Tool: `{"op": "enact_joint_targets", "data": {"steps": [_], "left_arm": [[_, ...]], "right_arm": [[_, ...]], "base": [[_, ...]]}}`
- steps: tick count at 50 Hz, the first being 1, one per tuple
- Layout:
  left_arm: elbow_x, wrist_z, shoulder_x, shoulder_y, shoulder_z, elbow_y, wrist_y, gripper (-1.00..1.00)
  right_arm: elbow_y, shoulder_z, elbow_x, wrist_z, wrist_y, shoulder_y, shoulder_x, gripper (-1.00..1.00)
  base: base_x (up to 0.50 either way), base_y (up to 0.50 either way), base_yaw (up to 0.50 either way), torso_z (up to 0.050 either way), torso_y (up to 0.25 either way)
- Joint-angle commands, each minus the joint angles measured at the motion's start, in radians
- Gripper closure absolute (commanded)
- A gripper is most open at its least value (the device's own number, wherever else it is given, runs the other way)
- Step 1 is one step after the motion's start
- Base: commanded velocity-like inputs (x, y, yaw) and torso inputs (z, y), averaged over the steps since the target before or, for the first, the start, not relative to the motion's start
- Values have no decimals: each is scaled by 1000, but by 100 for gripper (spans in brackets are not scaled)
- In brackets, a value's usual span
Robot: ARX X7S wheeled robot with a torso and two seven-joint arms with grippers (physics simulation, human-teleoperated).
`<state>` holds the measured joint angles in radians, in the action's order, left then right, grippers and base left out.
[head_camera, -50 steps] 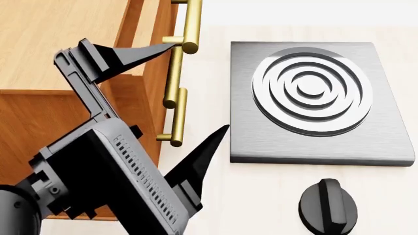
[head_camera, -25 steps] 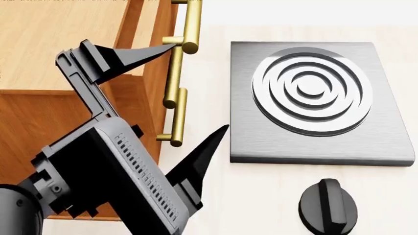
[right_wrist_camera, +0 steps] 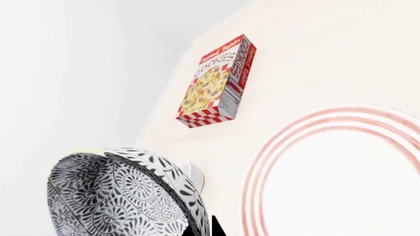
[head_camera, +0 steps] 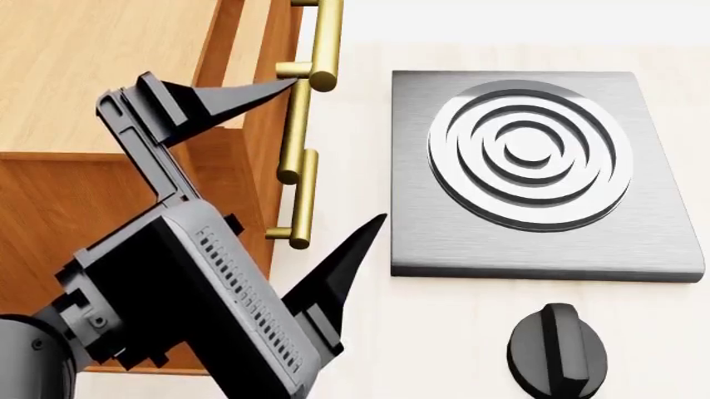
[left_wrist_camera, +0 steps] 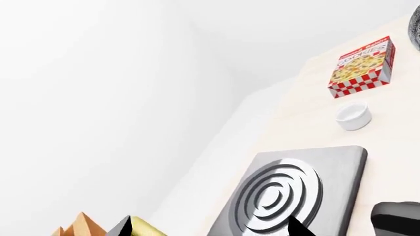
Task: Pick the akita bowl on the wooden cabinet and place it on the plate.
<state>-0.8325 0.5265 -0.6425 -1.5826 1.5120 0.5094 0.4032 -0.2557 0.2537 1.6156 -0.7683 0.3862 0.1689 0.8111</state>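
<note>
the wooden cabinet (head_camera: 100, 100) is the biggest thing, with the stove plate (head_camera: 533, 166) just beside it. the left gripper (head_camera: 299, 158) hangs wide open by the cabinet's brass handle (head_camera: 299, 125), holding nothing. near the plate (right_wrist_camera: 341, 172), the akita bowl (right_wrist_camera: 125, 196) sits at the right claw, likely carried for placing; i cannot tell its grip.

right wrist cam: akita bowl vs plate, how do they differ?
Pattern: the akita bowl is covered in dense dark floral speckle; the plate is plain white with thin red rings near its rim.
Shape: the bowl is deep and rounded; the plate is flat and wide.
Pose: the bowl shows tilted close to the camera; the plate lies flat on the pale counter.
Shared: both are round with a white base.
</note>
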Motion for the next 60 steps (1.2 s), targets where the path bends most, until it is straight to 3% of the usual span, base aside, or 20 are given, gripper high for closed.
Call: {"op": "enact_joint_targets", "data": {"steps": [1, 18, 60], "left_arm": [[12, -24, 17, 11, -22, 9, 3, -100], [15, -34, 15, 16, -26, -2, -2, -100], [34, -45, 26, 44, -21, -24, -12, -100]], "right_arm": [[8, 51, 15, 46, -16, -1, -13, 100], [73, 124, 72, 76, -8, 34, -20, 100], [229, 60, 97, 168, -79, 7, -41, 100]], "base": [[0, 0, 0, 0, 0], [0, 0, 0, 0, 1], [0, 0, 0, 0, 0]]}}
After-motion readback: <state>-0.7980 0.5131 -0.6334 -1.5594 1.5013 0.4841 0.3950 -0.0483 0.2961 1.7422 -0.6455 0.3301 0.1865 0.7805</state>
